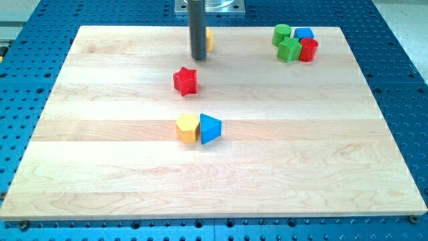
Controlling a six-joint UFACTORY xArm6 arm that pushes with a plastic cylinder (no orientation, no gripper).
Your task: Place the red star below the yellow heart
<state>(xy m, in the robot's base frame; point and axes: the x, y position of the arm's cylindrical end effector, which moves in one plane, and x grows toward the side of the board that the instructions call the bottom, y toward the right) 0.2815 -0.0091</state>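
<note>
Two blocks sit nearest me, toward the view's bottom from the red star (185, 81): a yellow hexagon (188, 127) touching a blue triangular block (210, 128) on its right. The red star itself lies on the wooden board (100, 167), upright and free, nothing against it. Above the star and a little to the view's right, my tip (198, 57) rests on the board, near the star but apart from it. I have no jaws to report, only the rod. Just behind the rod a yellow block (210, 39) peeks out; I judge it the yellow heart, though its shape is mostly hidden. If so, the star already lies below it, slightly left, and only a fine nudge may remain. Far to the star's upper right cluster a green cylinder (281, 33), a blue block (304, 33), a green block (289, 49) and a red cylinder (309, 49).
</note>
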